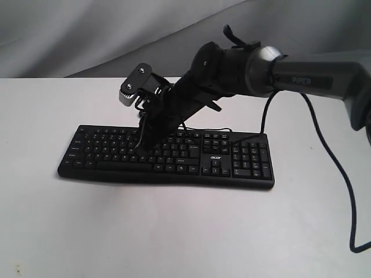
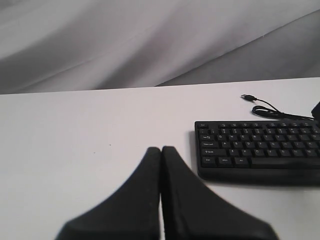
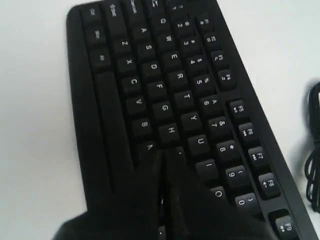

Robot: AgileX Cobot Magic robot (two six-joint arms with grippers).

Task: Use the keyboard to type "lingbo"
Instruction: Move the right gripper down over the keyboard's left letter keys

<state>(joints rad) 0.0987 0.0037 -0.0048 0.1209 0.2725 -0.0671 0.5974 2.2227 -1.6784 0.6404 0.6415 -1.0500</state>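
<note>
The black keyboard [image 1: 168, 156] with white legends lies flat across the middle of the white table. My right gripper [image 1: 141, 152] reaches over it from the right and is shut, its tips a little above the letter keys. In the right wrist view the keyboard [image 3: 170, 100] fills the picture and the right gripper [image 3: 163, 152] has its tips at the N and J keys, next to H, hiding both in part. In the left wrist view my left gripper [image 2: 161, 149] is shut over bare table, apart from the keyboard [image 2: 260, 150], near its left end. The left arm does not show in the exterior view.
The keyboard's thin USB cable [image 2: 270, 107] lies loose on the table behind it, plug free. A thick black cable [image 1: 342, 179] hangs from the right arm over the table's right side. Grey cloth [image 1: 87, 29] backs the table.
</note>
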